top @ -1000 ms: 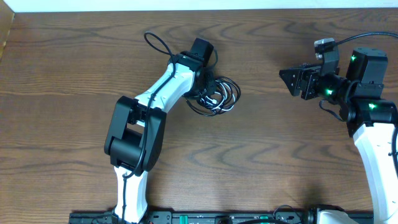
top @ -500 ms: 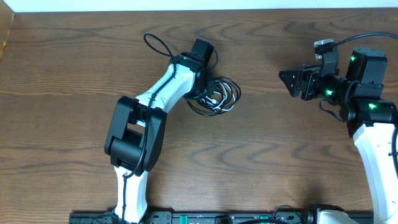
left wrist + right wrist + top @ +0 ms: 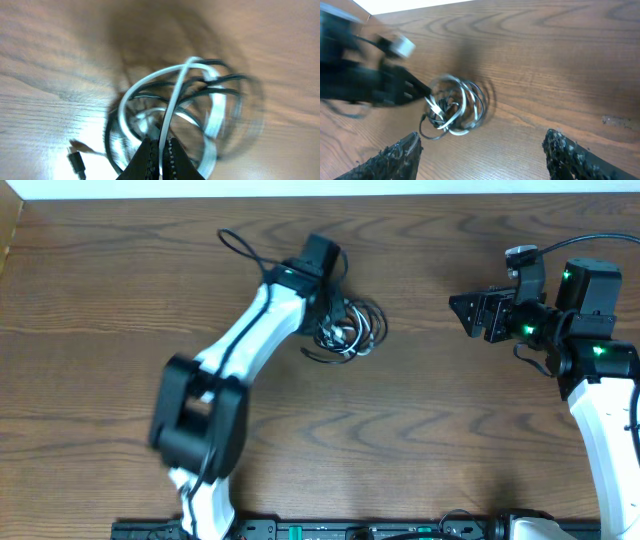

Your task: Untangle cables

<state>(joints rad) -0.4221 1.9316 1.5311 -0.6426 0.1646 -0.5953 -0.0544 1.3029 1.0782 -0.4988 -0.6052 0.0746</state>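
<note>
A tangle of a white cable (image 3: 352, 333) and a black cable (image 3: 325, 357) lies in small loops on the wooden table (image 3: 100, 300), at upper centre. My left gripper (image 3: 325, 315) is over the tangle's left side. In the left wrist view it (image 3: 161, 155) is shut on a strand of the white cable (image 3: 172, 107), with black loops (image 3: 235, 80) around it and a black plug (image 3: 76, 160) at lower left. My right gripper (image 3: 462, 310) hangs open and empty to the right of the tangle. The tangle also shows in the right wrist view (image 3: 454, 107), beyond the fingertips (image 3: 402, 150).
The table's far edge (image 3: 320, 192) meets a white wall. The left arm's thick black cable (image 3: 240, 248) loops over the table behind the wrist. The arm bases stand at the near edge (image 3: 330, 530).
The left arm has swung up and to the left, its elbow moving left. The tangle has shifted slightly up with the gripper. The right arm has not moved.
</note>
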